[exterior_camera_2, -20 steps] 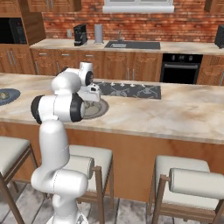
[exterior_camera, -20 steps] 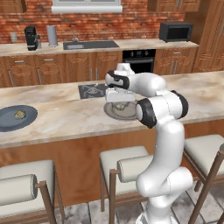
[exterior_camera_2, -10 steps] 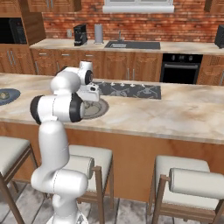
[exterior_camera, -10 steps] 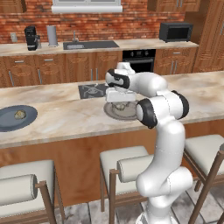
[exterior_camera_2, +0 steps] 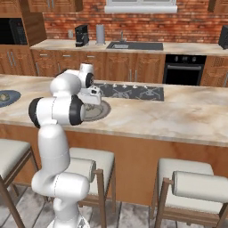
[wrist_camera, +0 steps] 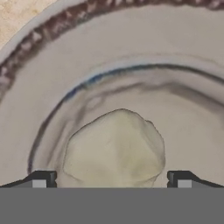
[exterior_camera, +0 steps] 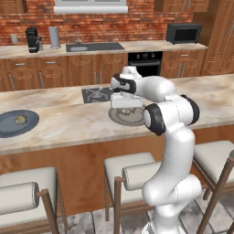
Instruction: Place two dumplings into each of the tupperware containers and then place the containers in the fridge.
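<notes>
While nothing has shifted, the gripper (wrist_camera: 112,179) stays spread wide astride a dumpling (wrist_camera: 114,148).

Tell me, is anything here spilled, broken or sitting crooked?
Nothing stands out. One dumpling lies whole on the round plate on the counter, between the open end effector's fingertips. Another dumpling rests on a dark plate farther along. No spills or damage show.

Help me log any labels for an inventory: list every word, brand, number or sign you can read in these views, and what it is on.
None: no readable text anywhere. The microwave, coffee machine, oven, plate and dumpling carry no lettering that can be made out.
</notes>
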